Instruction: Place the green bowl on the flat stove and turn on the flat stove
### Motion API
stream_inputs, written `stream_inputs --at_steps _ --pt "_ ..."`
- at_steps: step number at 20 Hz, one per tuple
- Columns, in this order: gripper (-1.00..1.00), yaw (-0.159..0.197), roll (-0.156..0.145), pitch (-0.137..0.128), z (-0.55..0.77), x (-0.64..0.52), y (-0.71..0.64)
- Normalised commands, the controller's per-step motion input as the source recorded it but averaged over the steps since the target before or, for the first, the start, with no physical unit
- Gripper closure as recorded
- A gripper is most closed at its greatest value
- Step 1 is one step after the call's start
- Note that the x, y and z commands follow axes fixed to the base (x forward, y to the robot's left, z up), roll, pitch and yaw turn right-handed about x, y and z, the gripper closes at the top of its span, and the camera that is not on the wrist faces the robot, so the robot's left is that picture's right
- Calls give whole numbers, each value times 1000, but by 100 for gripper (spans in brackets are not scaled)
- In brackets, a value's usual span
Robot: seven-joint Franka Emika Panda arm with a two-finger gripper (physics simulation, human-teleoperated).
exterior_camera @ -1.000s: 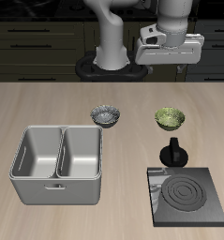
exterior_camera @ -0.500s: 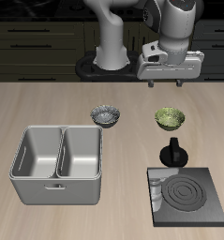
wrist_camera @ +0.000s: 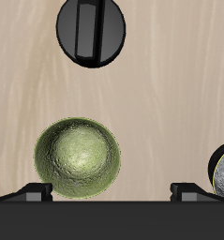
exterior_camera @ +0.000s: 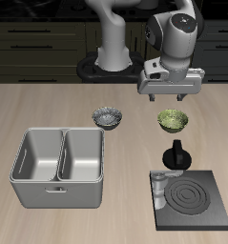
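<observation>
The green bowl [exterior_camera: 173,120] [wrist_camera: 78,157] sits upright on the wooden table, small and olive with a mottled inside. My gripper [exterior_camera: 170,95] [wrist_camera: 112,192] hangs open above it, a little farther back, with nothing between its fingers [wrist_camera: 29,191]. The bowl lies below the gap, closer to one finger than the other. The flat stove [exterior_camera: 194,200], a dark square plate with ring marks, lies near the table's front edge. A black knob [exterior_camera: 176,155] [wrist_camera: 92,30] stands at its back edge, between the bowl and the plate.
A grey-white bowl [exterior_camera: 108,117] [wrist_camera: 223,173] rests beside the green one. A grey two-compartment metal basin [exterior_camera: 58,167] takes up the table's other side. The robot's base [exterior_camera: 114,59] stands at the back.
My gripper has come down and forward, from high near the back counter to just above the green bowl. Nothing on the table has moved.
</observation>
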Motion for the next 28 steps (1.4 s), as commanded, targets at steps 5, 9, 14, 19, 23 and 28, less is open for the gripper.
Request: stream_inputs --at_steps 5,9,14,19,23,28 --pt "-100 -14 -10 54 -461 -9 33" --pt "-100 0 -10 39 -410 -28 8" --pt "-100 18 -9 89 -639 -21 13" --pt "-100 -21 -4 62 -330 -24 -21" --pt "-100 -24 21 20 -195 -56 -3" --pt "100 -50 59 -15 -52 -94 81"
